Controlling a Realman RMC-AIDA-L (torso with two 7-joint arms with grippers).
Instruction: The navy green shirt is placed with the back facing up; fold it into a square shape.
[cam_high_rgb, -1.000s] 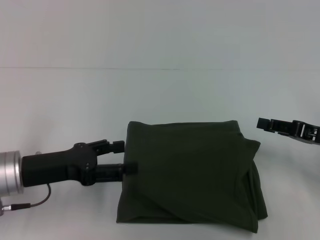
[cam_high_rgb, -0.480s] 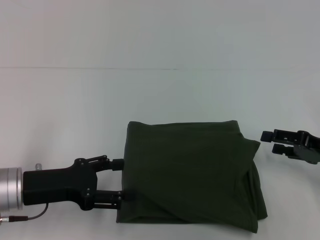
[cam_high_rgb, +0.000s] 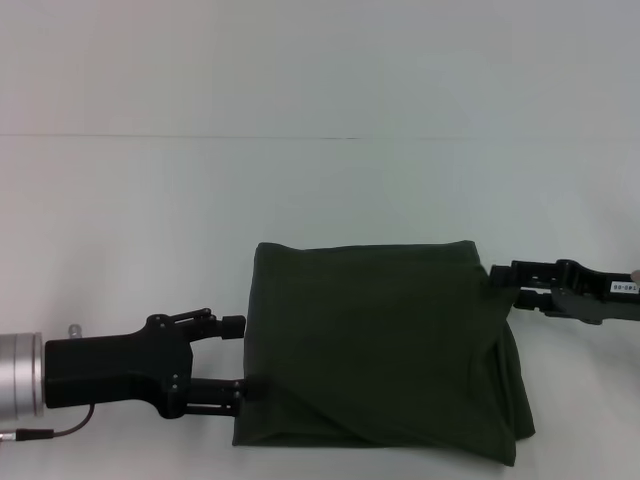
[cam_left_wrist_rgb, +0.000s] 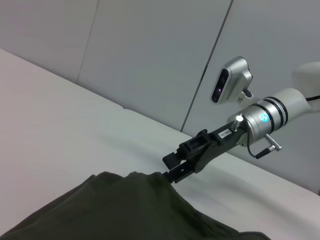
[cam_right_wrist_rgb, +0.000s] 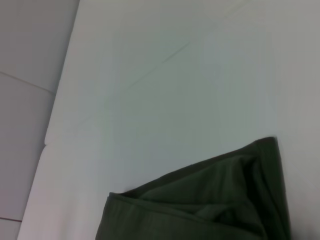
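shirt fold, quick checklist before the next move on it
1. Navy green shirt folded into a compact block: ok.
2. Outline square: not ok, its right side bulges with loose layers.
3. Left claw at the shirt's left edge, fingers open: ok.
4. Right claw at the shirt's upper right corner: ok.
5. Right claw's grip on the cloth: not yet, fingers open.
6. Table around the shirt free of other things: ok.

The navy green shirt (cam_high_rgb: 375, 345), folded into a rough rectangle, is laid flat between the left gripper (cam_high_rgb: 244, 356) and right gripper (cam_high_rgb: 508, 285); loose layers are apparently bunched nearest the right gripper.
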